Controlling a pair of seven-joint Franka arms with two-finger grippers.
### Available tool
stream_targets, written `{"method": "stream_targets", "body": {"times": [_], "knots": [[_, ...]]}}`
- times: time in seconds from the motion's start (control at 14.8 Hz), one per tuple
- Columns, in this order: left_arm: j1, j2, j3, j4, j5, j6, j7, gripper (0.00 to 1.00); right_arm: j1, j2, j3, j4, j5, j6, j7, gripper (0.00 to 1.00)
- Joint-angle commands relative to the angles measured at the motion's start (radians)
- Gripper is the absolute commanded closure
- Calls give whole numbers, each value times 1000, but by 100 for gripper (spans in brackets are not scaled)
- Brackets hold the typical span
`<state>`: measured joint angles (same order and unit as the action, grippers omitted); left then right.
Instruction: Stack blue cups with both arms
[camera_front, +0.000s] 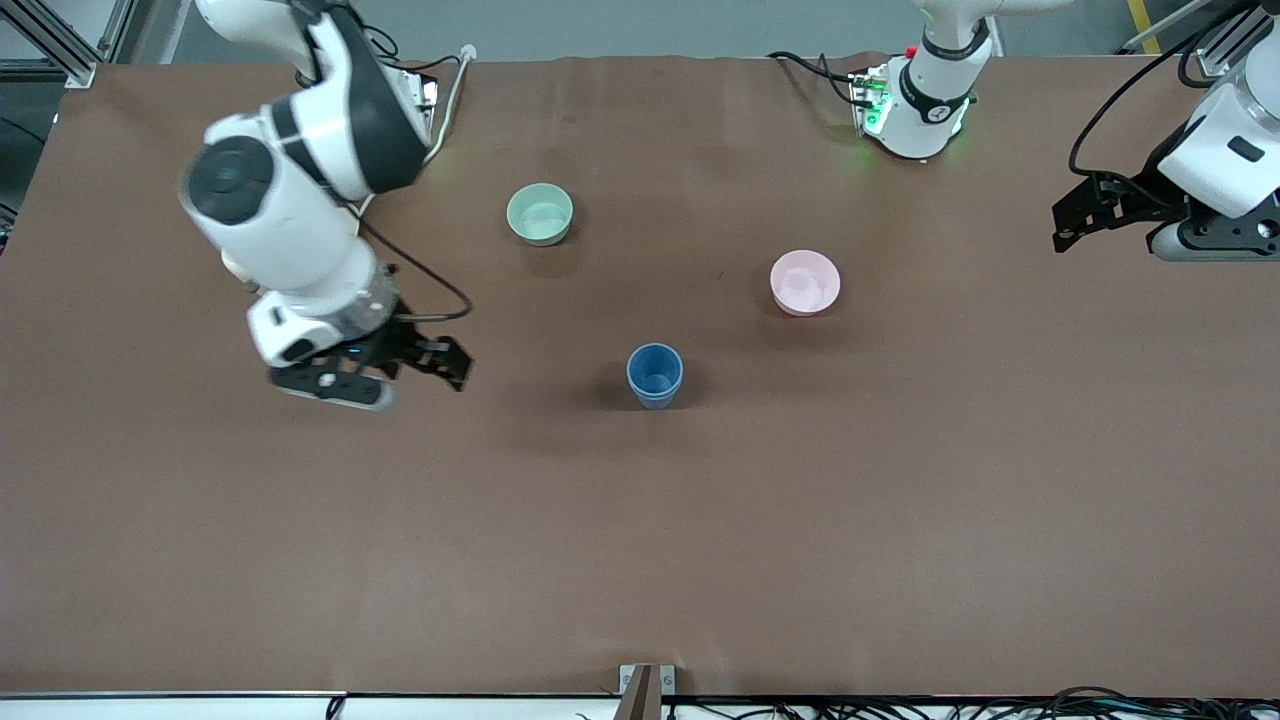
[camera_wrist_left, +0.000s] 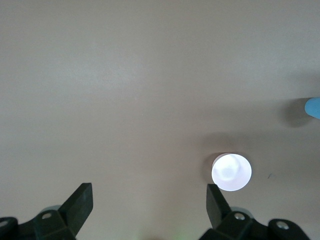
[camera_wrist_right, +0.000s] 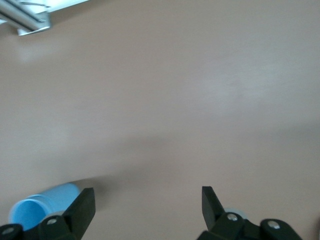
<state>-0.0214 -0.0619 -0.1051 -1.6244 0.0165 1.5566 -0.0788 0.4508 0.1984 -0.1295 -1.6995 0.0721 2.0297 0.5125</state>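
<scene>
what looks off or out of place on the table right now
Nothing is spilled, tipped or damaged. Only one small blue plastic tumbler shows, upright; it may be two nested. The pale green bowl and pink bowl stand upright, apart.

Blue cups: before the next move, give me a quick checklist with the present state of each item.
1. Blue cups stacked: one upright blue cup shape stands on the table; whether it is two nested cups, cannot tell.
2. Right gripper free of the cups: open, empty, over bare table toward the right arm's end: ok.
3. Left gripper out of the way: open, empty, waiting at the left arm's end: ok.
4. Pink bowl and green bowl apart from the cups: ok.
</scene>
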Motion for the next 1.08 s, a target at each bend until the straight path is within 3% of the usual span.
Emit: {"method": "stream_targets", "body": {"times": [0.0,0.2,0.41,0.68,1.01], "knots": [[5,13,-5,26,0,-3,16,0,-90,-135,19,-167,-38,26,-106,1],[5,13,-5,27,0,-6,16,0,-181,-223,21,-247,-77,18,-185,0],[5,16,-2,55,3,-9,11,0,-266,-260,19,-223,-93,-86,-264,0],[8,40,-5,96,28,-20,5,0,-356,-257,21,-45,-107,-279,-385,0],[1,43,-5,93,28,-21,2,0,-422,-226,27,174,-94,-422,-433,0]]}}
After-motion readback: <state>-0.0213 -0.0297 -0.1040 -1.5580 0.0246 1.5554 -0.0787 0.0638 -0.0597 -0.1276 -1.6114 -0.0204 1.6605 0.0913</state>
